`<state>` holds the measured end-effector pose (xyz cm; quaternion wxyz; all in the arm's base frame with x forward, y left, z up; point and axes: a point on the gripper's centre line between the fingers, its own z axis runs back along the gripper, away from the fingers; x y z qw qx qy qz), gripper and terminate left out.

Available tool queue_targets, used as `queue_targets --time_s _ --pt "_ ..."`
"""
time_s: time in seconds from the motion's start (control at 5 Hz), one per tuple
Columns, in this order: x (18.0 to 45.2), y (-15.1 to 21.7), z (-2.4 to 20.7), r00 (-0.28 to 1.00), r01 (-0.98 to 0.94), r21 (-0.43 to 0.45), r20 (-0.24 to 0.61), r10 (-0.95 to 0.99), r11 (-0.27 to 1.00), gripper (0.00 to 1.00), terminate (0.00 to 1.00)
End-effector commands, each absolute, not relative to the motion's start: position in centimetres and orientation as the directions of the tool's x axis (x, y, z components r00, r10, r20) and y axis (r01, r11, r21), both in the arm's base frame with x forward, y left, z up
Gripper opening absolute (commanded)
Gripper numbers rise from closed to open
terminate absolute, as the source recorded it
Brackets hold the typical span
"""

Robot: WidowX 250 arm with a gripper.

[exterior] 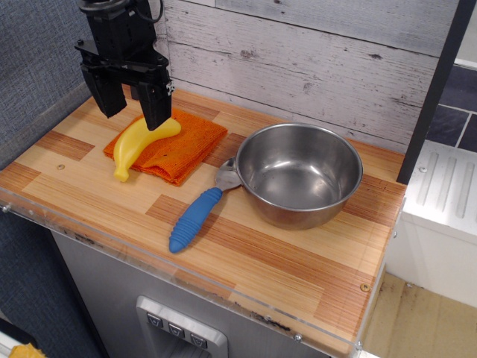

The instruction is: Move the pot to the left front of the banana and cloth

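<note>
The shiny steel pot stands upright and empty on the right half of the wooden counter. The yellow banana lies on the left part of the orange cloth, at the back left. My black gripper hangs open and empty above the back left of the counter, its two fingers pointing down just above and behind the banana's far end, far to the left of the pot. The fingers hide part of the cloth's back corner.
A blue-handled metal spoon lies in front of the cloth, its bowl tucked against the pot's left side. A wood-plank wall runs behind. The counter has a clear plastic lip along its front edge. A white unit stands at the right.
</note>
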<state>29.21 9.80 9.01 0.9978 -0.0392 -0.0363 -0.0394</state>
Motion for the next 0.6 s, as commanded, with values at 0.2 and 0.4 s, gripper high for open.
queue_targets --time_s 0.2,0.4 --pt "30.9 7.1 8.3 0.991 0.085 -0.083 0.109 -0.076 0.993 1.00 0.00" --pt "32.3 4.3 8.1 0.979 0.150 -0.058 0.149 -0.140 0.987 1.00 0.00"
